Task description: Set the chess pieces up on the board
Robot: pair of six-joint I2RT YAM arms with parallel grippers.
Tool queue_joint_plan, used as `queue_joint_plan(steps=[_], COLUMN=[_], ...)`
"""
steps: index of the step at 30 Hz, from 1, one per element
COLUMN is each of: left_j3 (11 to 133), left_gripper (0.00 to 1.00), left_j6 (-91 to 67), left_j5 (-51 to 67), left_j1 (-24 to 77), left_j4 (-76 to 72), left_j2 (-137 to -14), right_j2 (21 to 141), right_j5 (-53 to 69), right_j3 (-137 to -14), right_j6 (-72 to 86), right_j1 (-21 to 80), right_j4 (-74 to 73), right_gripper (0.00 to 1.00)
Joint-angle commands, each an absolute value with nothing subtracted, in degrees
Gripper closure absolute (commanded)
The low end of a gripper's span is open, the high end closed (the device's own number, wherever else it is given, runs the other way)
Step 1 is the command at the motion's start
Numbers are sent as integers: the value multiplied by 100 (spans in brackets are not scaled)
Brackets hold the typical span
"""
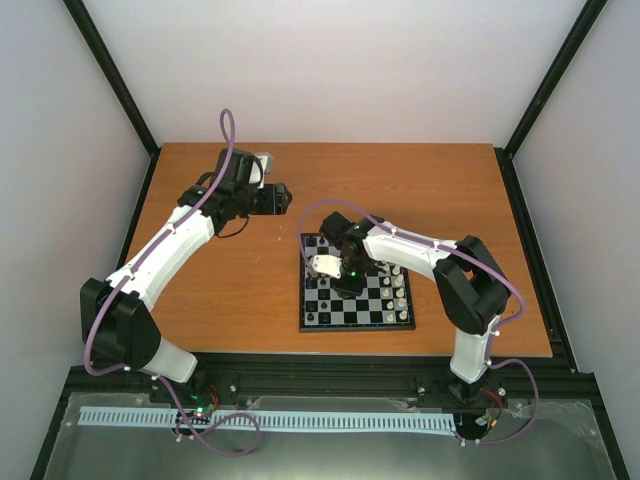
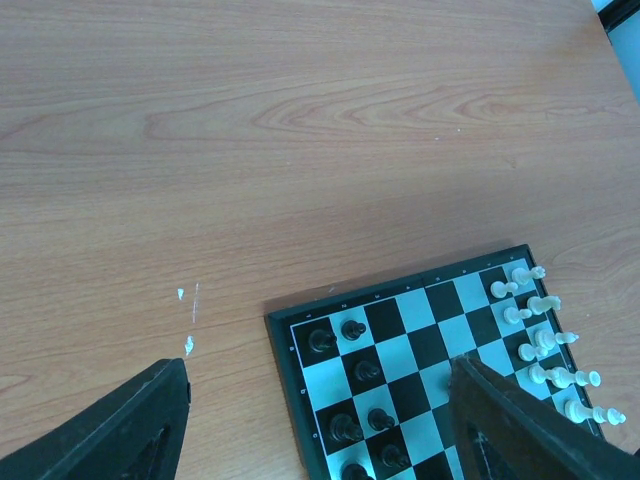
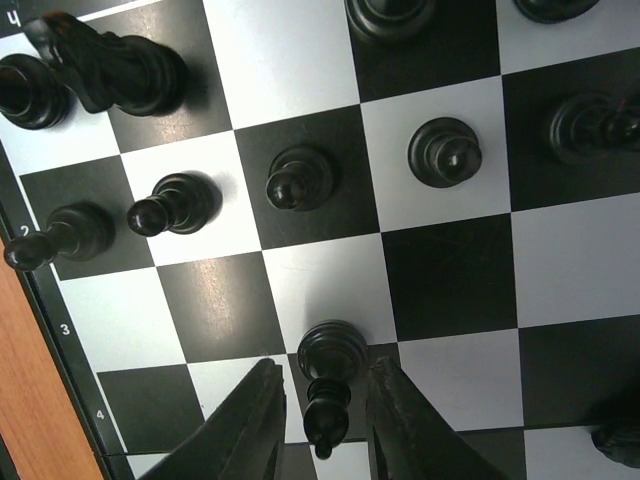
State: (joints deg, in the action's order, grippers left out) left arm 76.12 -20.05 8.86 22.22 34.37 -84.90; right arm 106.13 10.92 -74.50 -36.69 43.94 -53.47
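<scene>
The board lies on the right half of the wooden table. Black chess pieces stand along its left side and white ones along its right side. My right gripper hangs low over the board's left part. In the right wrist view its fingers stand on either side of an upright black piece, with a narrow gap on each side. Other black pieces stand on nearby squares. My left gripper is open and empty, above the table off the board's far left corner.
The wooden table is bounded by black frame rails and white walls. A few small white flecks mark the wood left of the board. A black knight stands near the board's edge.
</scene>
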Motion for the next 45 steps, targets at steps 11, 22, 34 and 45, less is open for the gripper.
queue_joint_plan(steps=[11, 22, 34, 45], left_j3=[7664, 7609, 7560, 7563], left_gripper=[26, 27, 27, 27], left_j6=[-1925, -2045, -2116, -2118], left_j5=[896, 563, 629, 707], left_j1=[2190, 2080, 1811, 1811], left_j4=[3379, 3316, 3261, 3260], left_j2=[-8585, -8372, -8209, -8138], right_j2=[10405, 10129, 11100, 11523], right_j5=[1033, 1023, 1138, 1236], right_j3=[-7357, -8286, -9304, -9327], right_j6=[-3631, -3633, -3558, -3530], right_j1=[4376, 4517, 5164, 5308], right_j4=[-5396, -5948, -6221, -6202], right_gripper=[95, 96, 96, 95])
